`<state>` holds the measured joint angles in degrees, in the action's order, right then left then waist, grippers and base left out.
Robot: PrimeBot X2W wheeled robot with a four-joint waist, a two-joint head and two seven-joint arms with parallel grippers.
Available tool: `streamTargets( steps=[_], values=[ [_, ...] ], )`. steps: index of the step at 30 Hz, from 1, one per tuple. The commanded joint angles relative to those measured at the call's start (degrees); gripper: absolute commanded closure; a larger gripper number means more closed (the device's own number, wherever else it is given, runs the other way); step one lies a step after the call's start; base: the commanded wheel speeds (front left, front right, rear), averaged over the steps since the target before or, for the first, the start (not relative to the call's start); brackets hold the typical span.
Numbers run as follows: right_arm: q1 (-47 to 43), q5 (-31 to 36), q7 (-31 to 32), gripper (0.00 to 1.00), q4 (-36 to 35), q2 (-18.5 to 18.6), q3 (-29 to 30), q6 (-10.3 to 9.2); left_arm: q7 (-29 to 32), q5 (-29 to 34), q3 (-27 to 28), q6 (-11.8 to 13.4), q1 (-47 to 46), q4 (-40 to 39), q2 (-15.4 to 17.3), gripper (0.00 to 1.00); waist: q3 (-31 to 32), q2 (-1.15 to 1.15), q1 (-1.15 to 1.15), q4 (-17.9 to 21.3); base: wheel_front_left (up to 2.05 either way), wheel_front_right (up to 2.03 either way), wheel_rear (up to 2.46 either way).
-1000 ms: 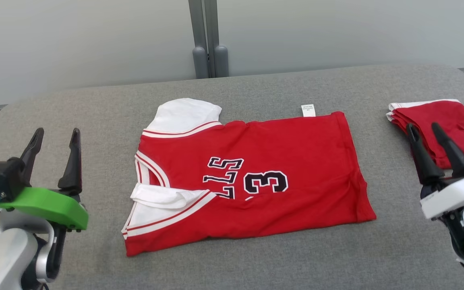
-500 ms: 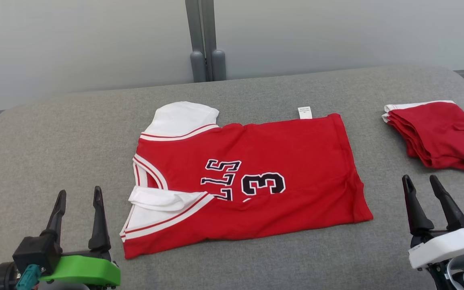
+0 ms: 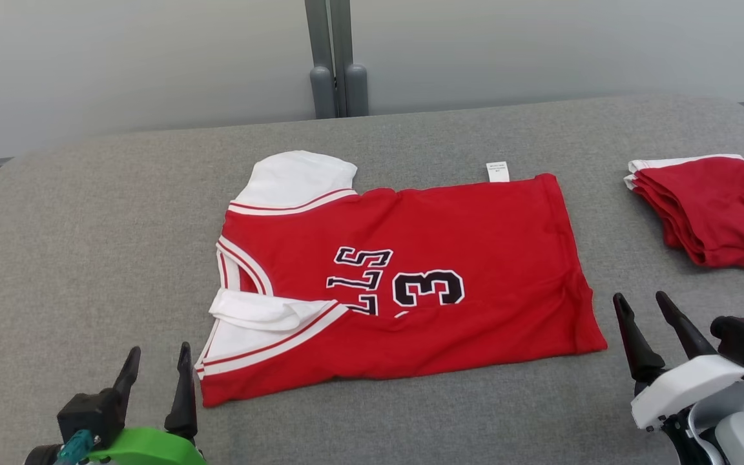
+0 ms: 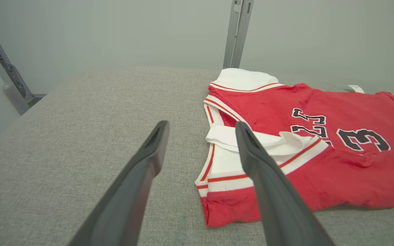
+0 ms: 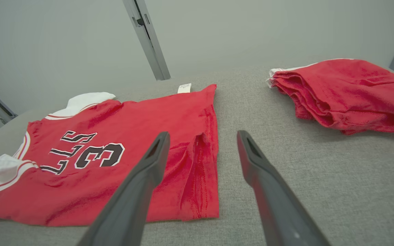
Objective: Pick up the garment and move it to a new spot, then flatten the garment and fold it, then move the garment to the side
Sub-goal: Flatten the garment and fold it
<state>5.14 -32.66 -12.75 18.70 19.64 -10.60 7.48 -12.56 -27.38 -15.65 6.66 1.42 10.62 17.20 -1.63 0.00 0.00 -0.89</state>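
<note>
Red jersey (image 3: 404, 284) spread mid-surface — both claws released.
The jersey was laid flat on the grey padded surface (image 3: 88, 226), collar toward the robot's left. The left gripper (image 3: 159, 352) was held open near its near-left corner, the right gripper (image 3: 640, 298) open beside its near-right corner — neither touching cloth. A folded red pile (image 3: 714, 206) was set well apart at the right.

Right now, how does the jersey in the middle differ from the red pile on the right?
The jersey lies spread out almost flat; the pile is folded into a compact stack. The jersey shows black lettering, a 3 and white sleeves; the pile is plain red with a white edge. The jersey covers far more room than the pile. Both are red with white and rest on the grey padded surface.
</note>
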Motion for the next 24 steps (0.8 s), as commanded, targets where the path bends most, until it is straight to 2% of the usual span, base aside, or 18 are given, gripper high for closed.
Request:
streamTargets(
  steps=[1,10,16,24],
  values=[
    [1.4,-0.3,1.2,0.0,1.8,-0.1,-0.5,0.02,1.7,-0.9,-0.5,-1.0,-1.6,1.3,-0.3,0.0,-1.2,0.0,0.0,-0.5,0.0,0.0,0.0],
    [7.7,-0.1,8.2,0.0,13.5,-1.8,-3.1,0.01,9.0,-2.4,-4.8,-5.4,-6.8,8.7,-1.2,0.0,-4.0,0.0,0.0,-1.8,0.0,0.0,0.0],
    [10.1,-0.7,8.7,0.0,17.0,-2.7,-4.5,0.01,12.7,-3.5,-6.1,-7.1,-9.6,14.8,-1.8,0.0,-5.4,0.0,0.0,-1.6,0.0,0.0,0.0],
    [12.6,-1.4,10.0,0.0,20.3,-2.4,-7.5,0.01,14.6,-4.1,-7.7,-9.1,-12.7,21.0,-2.7,0.0,-6.5,0.0,0.0,-1.2,0.0,0.0,0.0]
  ],
)
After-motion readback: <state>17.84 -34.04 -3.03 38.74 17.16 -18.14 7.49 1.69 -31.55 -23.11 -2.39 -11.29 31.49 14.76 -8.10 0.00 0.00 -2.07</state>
